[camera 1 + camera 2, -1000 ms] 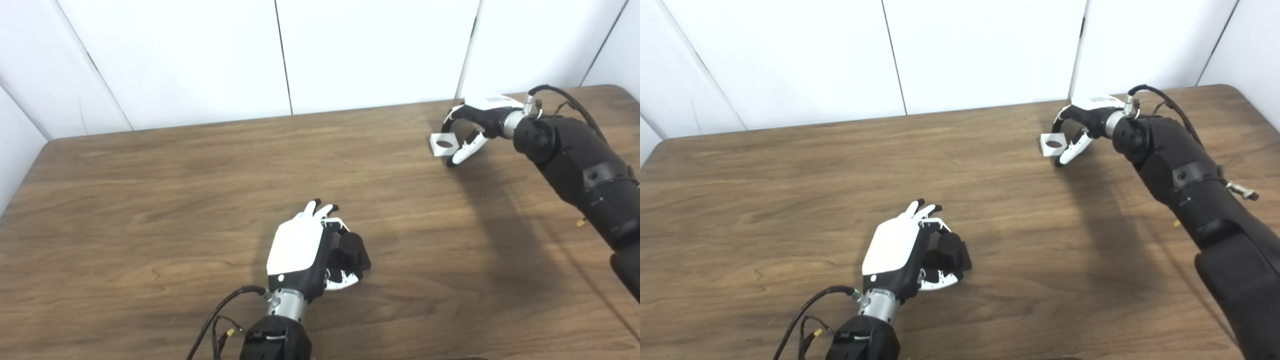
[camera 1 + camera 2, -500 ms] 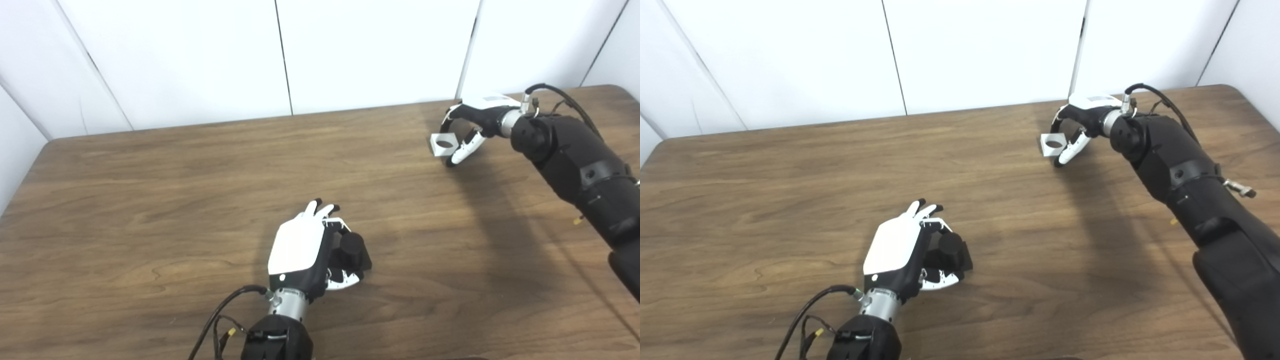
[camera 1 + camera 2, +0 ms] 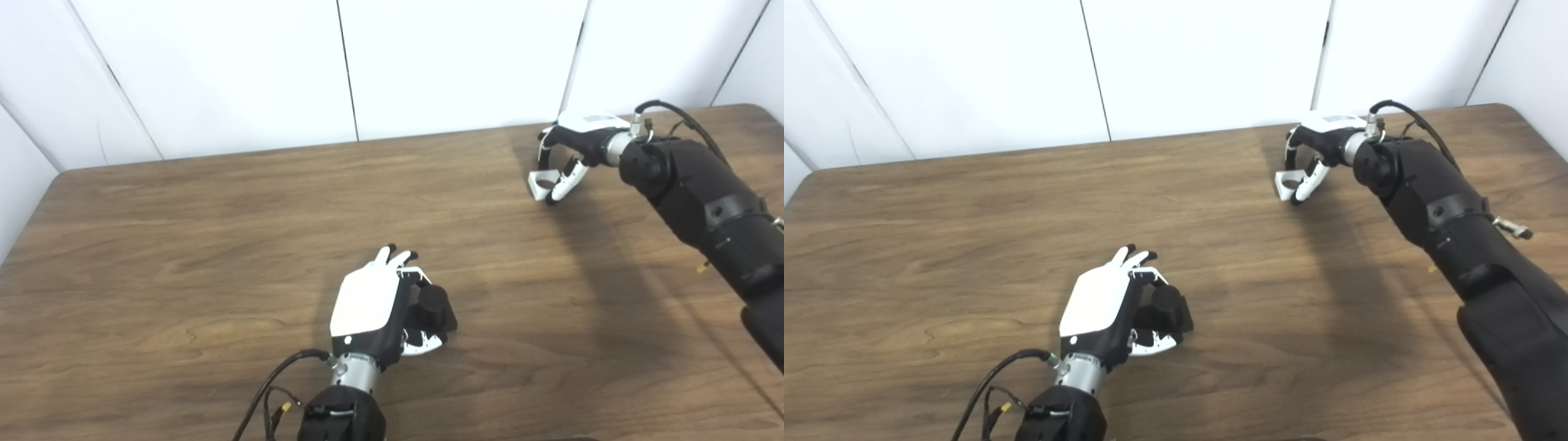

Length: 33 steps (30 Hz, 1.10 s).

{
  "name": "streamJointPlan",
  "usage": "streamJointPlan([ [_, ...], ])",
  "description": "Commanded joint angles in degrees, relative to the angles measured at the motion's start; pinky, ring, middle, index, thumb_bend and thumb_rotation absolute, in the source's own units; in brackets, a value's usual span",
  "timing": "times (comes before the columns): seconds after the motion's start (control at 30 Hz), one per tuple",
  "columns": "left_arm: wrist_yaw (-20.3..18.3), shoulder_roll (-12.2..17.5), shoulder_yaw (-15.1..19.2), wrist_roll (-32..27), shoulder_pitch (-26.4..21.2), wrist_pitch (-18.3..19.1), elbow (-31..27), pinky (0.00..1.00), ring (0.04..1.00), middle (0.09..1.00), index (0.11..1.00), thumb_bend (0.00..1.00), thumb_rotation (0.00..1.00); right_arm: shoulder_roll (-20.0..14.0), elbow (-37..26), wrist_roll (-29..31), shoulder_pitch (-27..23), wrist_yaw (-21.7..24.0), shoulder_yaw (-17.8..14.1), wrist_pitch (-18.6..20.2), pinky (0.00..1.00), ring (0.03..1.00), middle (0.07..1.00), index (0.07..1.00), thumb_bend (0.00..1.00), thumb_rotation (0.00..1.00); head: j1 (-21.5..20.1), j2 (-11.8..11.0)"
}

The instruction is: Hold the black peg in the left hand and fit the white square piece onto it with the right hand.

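The left hand [image 3: 373,303] grasped the black peg [image 3: 432,301] between curled fingers and thumb. Well apart, the right hand [image 3: 572,150] pinched the white square piece [image 3: 542,182] at its fingertips, above the wooden table [image 3: 184,245].

Wooden table [image 3: 184,245] before white panelled wall [image 3: 245,73]

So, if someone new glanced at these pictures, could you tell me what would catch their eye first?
Probably the left hand near the front middle of the wooden table, curled around the black peg. Next, the right hand far off at the back right, closing around the white square piece, with its long black arm casting a shadow across the table.
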Motion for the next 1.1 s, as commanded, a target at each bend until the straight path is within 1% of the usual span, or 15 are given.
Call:
streamJointPlan([
  [0.0,-0.3,-0.5,-0.6,1.1,-0.2,-0.4,0.2,0.9,0.972,0.889,0.491,0.52,0.07,-0.7,-0.7,-0.7,-2.5,-1.0,0.0,-1.1,0.99,1.0,0.922,0.493,0.52,0.15,0.0,0.1],
  [0.23,-0.4,-0.5,-0.4,0.5,-0.3,-0.4,0.2,0.91,0.976,0.891,0.491,0.52,0.07,-0.7,-1.2,-0.7,-2.3,-0.9,-0.2,-0.9,0.99,1.0,0.921,0.492,0.52,0.15,-0.1,0.1],
  [0.4,-0.9,-0.3,-0.4,1.1,-0.5,-0.3,0.0,0.91,0.974,0.891,0.492,0.52,0.07,-0.7,-1.0,-1.1,-2.2,-1.5,0.1,-1.4,0.97,1.0,0.915,0.491,0.52,0.15,0.1,0.2],
  [0.6,-1.0,0.0,-0.2,1.4,-0.6,-0.5,-0.2,0.89,0.971,0.888,0.491,0.52,0.07,-0.7,-2.2,-0.3,-1.7,-1.5,-0.9,-1.0,0.96,1.0,0.913,0.491,0.52,0.15,-0.1,0.3],
  [0.87,-1.2,0.5,0.6,0.6,-0.8,-1.0,-0.2,0.91,0.971,0.889,0.491,0.52,0.07,-1.2,-7.2,0.6,-0.3,0.3,-2.6,1.5,0.97,1.0,0.912,0.491,0.52,0.15,-0.9,0.3],
  [0.93,-1.4,0.6,0.8,0.5,-0.9,-1.1,-0.1,0.91,0.972,0.89,0.491,0.52,0.07,-1.3,-9.3,0.4,0.3,1.1,-3.0,2.7,0.98,1.0,0.914,0.491,0.52,0.15,-1.6,0.1],
  [1.07,-1.6,0.9,0.9,0.5,-1.1,-1.3,0.0,0.9,0.974,0.89,0.491,0.52,0.07,-1.6,-12.4,0.1,1.1,2.5,-3.7,4.1,0.99,1.0,0.916,0.491,0.52,0.15,-1.6,0.1],
])
